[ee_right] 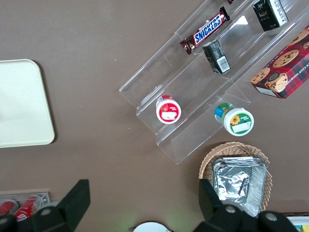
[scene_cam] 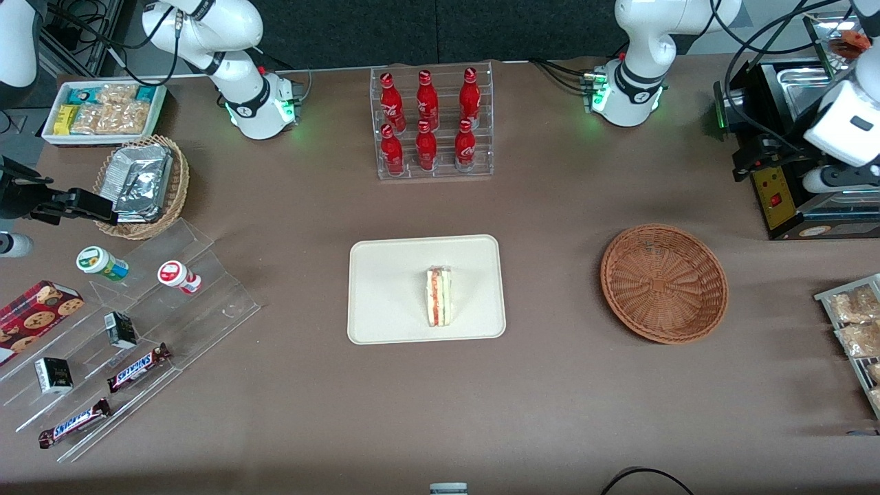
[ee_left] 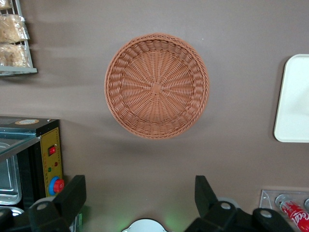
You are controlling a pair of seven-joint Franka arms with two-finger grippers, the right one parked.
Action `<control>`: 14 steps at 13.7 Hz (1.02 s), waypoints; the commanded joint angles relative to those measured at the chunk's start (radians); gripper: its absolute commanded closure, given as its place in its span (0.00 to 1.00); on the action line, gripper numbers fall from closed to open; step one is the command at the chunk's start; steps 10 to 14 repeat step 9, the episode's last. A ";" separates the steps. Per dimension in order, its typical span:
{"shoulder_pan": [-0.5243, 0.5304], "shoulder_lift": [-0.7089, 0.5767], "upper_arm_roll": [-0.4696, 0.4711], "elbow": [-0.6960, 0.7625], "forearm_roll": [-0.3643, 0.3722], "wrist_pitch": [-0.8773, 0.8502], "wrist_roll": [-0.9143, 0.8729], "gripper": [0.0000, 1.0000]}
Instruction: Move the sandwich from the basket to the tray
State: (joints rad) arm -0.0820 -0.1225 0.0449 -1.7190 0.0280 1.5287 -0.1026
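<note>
The sandwich (scene_cam: 438, 297), a pale wedge with red and green filling, lies on the cream tray (scene_cam: 385, 275) in the middle of the table. The reddish-brown wicker basket (scene_cam: 663, 282) sits beside the tray toward the working arm's end and holds nothing. In the left wrist view the basket (ee_left: 157, 87) shows whole, with a corner of the tray (ee_left: 294, 96) beside it. My gripper (ee_left: 139, 182) hangs open high above the table, over the bare cloth between the arm's base and the basket. Nothing is between its fingers.
A black toaster oven (scene_cam: 790, 199) stands beside the basket at the working arm's end, with a rack of snack packets (scene_cam: 856, 330) nearer the front camera. A clear rack of red cola bottles (scene_cam: 433, 124) stands farther back. Acrylic steps with snacks (scene_cam: 124, 330) and a tan foil-packet basket (scene_cam: 141, 185) lie toward the parked arm's end.
</note>
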 commanded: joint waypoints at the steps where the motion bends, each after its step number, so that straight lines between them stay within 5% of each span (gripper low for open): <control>1: 0.022 0.066 -0.007 0.093 -0.037 -0.012 0.014 0.01; 14: 0.019 0.078 -0.007 0.125 -0.033 -0.088 0.024 0.01</control>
